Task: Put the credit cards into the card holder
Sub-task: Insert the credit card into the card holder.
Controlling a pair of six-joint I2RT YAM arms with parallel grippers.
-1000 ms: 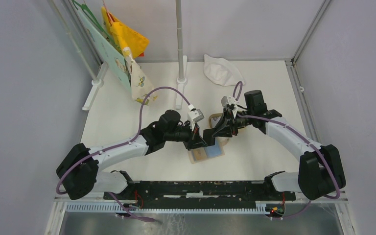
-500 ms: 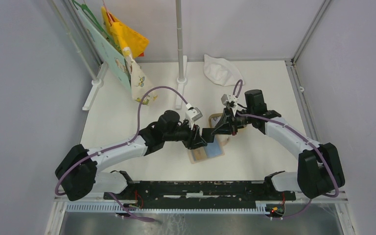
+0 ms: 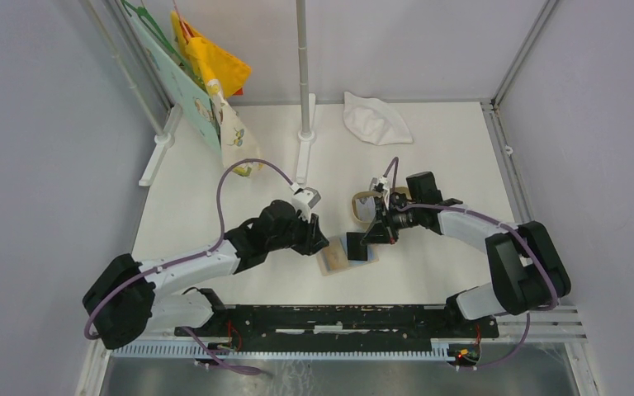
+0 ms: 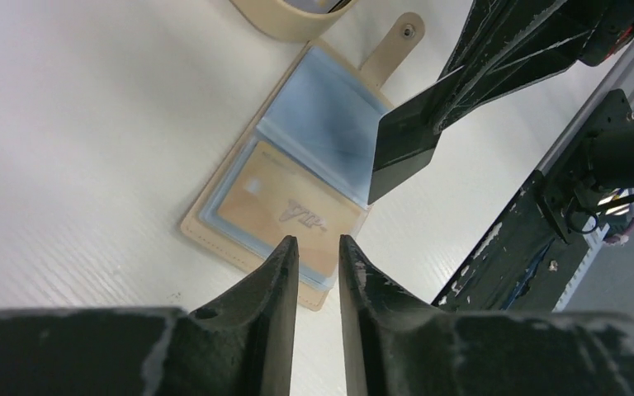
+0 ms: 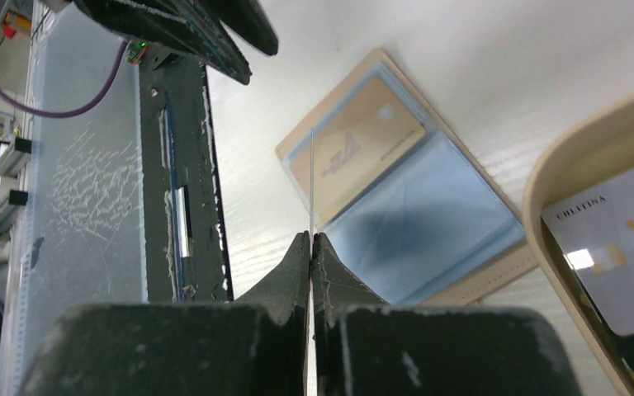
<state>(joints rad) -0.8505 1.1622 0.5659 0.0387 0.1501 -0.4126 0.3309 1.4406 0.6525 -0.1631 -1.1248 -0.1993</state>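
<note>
The card holder [image 4: 318, 124] lies open on the table, blue lining up, with an orange credit card [image 4: 285, 210] in one pocket. My right gripper [image 5: 310, 235] is shut on a black credit card [image 4: 404, 148], which it holds on edge just above the holder's empty blue pocket [image 5: 417, 227]. In the top view the black card [image 3: 354, 245] hangs over the holder [image 3: 336, 262]. My left gripper [image 4: 318, 241] hovers by the holder's left edge, open a narrow gap with nothing in it. A grey-white card [image 5: 619, 247] lies in the tan tray [image 5: 561, 157].
The tan oval tray [image 3: 356, 199] stands right behind the holder. A white cloth [image 3: 374, 118] lies at the back, a white pole stand [image 3: 304, 132] back centre, and hanging coloured bags [image 3: 215, 91] back left. The black rail [image 3: 330, 318] runs along the near edge.
My left gripper has opened and drawn back to the left. My right gripper has shut on the black card and come down and nearer, over the holder.
</note>
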